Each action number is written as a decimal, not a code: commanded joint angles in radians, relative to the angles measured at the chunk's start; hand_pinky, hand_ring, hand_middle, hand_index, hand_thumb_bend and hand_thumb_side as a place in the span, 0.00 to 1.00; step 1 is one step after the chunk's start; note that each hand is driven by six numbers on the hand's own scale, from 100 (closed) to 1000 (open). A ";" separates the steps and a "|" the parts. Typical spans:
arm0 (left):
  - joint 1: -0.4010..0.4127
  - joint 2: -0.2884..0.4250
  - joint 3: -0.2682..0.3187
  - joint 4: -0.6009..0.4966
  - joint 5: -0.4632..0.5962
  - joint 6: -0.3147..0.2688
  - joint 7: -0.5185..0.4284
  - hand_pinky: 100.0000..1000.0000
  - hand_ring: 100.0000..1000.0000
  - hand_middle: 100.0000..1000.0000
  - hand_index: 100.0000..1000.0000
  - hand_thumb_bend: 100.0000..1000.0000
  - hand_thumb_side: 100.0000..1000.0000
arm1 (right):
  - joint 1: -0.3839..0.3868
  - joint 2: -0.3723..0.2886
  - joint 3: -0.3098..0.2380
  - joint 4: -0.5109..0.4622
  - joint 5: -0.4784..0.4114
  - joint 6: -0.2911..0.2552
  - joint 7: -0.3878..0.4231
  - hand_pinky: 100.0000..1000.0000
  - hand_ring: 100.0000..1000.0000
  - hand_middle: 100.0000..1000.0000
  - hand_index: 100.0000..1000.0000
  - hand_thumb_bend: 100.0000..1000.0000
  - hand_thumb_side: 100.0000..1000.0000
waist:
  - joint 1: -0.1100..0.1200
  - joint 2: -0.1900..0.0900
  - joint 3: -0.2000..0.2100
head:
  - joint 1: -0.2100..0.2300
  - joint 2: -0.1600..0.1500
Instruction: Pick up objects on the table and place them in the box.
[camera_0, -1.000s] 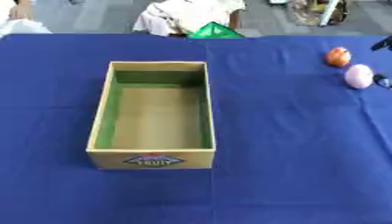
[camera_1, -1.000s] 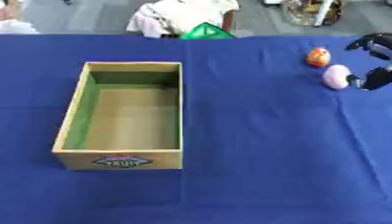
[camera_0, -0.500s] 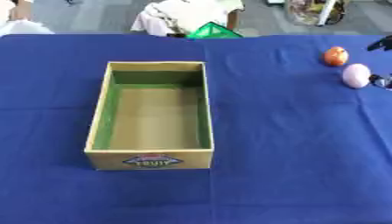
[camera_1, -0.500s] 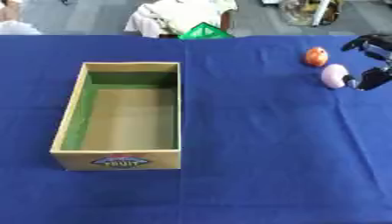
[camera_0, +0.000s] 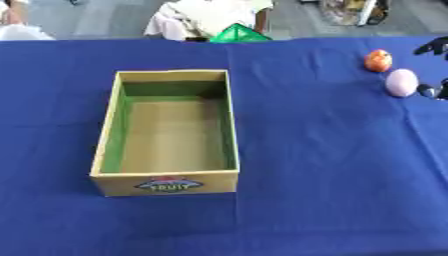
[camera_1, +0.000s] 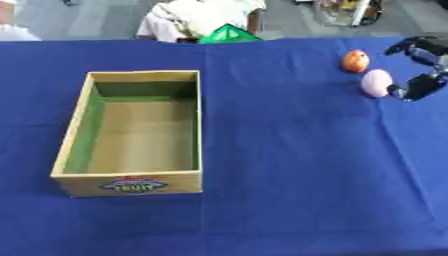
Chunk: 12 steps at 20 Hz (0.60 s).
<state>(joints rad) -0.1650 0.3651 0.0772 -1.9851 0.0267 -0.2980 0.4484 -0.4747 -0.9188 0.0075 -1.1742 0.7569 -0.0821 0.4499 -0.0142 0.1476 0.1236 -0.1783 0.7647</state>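
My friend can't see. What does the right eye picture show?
An empty cardboard box sits on a blue table. Far right, the robot's black right hand reaches beside a pink egg shape, with an orange fruit just behind.

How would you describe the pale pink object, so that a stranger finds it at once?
Start at the cardboard box on the blue tablecloth, then look toward the table's far right, where the robot's right hand reaches in. Two small objects lie there: it is the nearer, pale pink egg-shaped object, beside the hand, unlike the orange-red one behind it.
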 joint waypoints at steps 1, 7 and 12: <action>-0.014 0.034 -0.001 -0.015 0.006 0.000 -0.007 0.72 0.84 0.69 0.73 0.20 0.75 | -0.035 -0.024 0.003 0.025 0.020 -0.007 0.012 0.86 0.91 0.90 0.92 0.19 0.03 | 0.001 -0.010 0.000 | -0.006 0.005; -0.013 0.035 -0.003 -0.015 0.008 0.000 -0.009 0.72 0.84 0.69 0.73 0.20 0.75 | -0.083 -0.007 0.011 0.090 0.038 -0.023 0.020 0.86 0.90 0.90 0.92 0.18 0.04 | 0.003 -0.008 0.002 | -0.014 0.005; -0.015 0.035 -0.005 -0.015 0.009 0.000 -0.011 0.72 0.84 0.69 0.73 0.20 0.75 | -0.118 0.006 0.022 0.131 0.060 -0.036 0.026 0.86 0.91 0.90 0.92 0.19 0.03 | 0.005 -0.003 0.005 | -0.021 0.005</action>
<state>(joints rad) -0.1674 0.3709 0.0712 -1.9851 0.0338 -0.2978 0.4405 -0.5740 -0.8842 0.0330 -1.0476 0.8045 -0.1130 0.4747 -0.0084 0.1551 0.1292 -0.1960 0.7647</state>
